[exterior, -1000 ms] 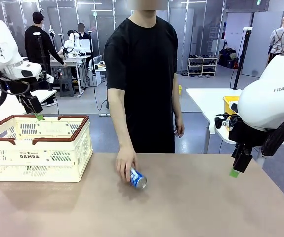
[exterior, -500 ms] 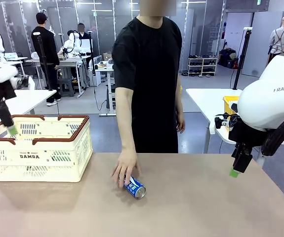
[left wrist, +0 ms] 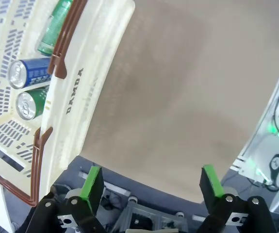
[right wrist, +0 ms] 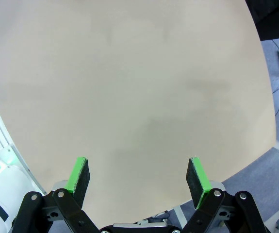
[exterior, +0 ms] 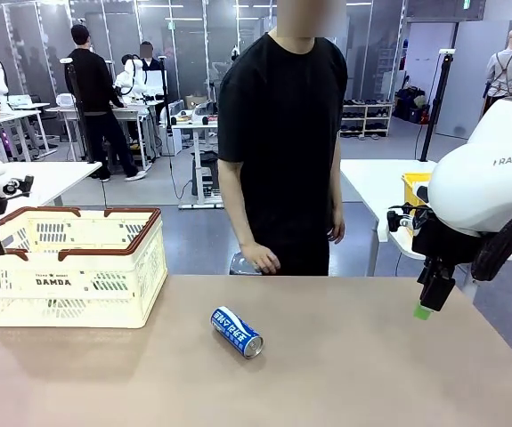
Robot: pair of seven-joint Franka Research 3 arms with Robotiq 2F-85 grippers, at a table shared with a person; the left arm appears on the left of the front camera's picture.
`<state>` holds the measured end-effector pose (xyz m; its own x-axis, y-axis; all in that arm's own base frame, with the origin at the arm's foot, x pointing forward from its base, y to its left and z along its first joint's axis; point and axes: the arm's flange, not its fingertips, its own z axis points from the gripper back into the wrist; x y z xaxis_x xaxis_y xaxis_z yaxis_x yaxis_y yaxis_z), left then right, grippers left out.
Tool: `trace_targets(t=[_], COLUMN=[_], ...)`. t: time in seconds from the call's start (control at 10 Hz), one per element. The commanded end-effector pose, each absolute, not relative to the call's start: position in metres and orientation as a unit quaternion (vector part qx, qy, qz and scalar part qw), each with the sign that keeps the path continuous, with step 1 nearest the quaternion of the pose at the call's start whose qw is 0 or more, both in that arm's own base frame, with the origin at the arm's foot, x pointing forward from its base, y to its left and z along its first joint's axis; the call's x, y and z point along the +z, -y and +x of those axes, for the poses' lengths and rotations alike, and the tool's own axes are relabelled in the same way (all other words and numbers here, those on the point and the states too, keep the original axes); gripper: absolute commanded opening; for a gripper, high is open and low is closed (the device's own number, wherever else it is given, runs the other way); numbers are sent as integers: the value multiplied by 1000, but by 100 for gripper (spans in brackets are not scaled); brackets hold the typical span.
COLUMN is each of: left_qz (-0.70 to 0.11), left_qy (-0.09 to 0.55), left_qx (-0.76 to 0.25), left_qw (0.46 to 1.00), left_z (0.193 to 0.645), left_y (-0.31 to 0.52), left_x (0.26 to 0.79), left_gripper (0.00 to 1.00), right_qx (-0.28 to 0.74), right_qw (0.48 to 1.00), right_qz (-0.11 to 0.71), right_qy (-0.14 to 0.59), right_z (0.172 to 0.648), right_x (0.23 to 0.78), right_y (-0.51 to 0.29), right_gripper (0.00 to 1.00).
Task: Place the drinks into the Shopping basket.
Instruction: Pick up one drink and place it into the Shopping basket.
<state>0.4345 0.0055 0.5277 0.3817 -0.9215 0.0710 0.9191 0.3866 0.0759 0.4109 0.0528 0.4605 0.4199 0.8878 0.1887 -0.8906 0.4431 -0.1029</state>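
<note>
A blue can lay on its side mid-table, untouched and well apart from the Shopping basket at the left, which already held what looked like three cans. The left gripper hung above the table beside the basket, jaws spread and empty; the right gripper hovered likewise. Lying sideways, the can could roll away if a finger nudged it.

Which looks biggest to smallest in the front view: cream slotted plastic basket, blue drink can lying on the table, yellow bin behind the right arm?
1. Cream slotted plastic basket, clearly largest.
2. and 3. Blue drink can and yellow bin look similar; the bin is farther off and partly hidden, so unranked.
</note>
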Motion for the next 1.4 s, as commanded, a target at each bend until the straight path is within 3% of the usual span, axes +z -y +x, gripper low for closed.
trace_targets(t=[0.0,0.4,0.7,1.0,1.3], left_qz=[11,12,42,51,81], left_qy=[52,51,91,122,108], left_qx=[-541,-549,-691,-819,-888], left_qw=[840,834,716,558,439], left_z=[437,435,448,450,467], left_y=[-3,-4,71,183,289], left_x=[529,528,539,556,538], left_gripper=[100,100,100,100,100], right_qx=[528,528,528,528,528], right_qw=[843,843,843,843,843], right_qz=[7,7,7,7,7], right_qy=[106,106,106,106,106], right_z=[411,411,411,411,411], right_x=[461,461,461,461,461], right_y=[-52,-52,-52,-52,-52], right_gripper=[100,100,100,100,100])
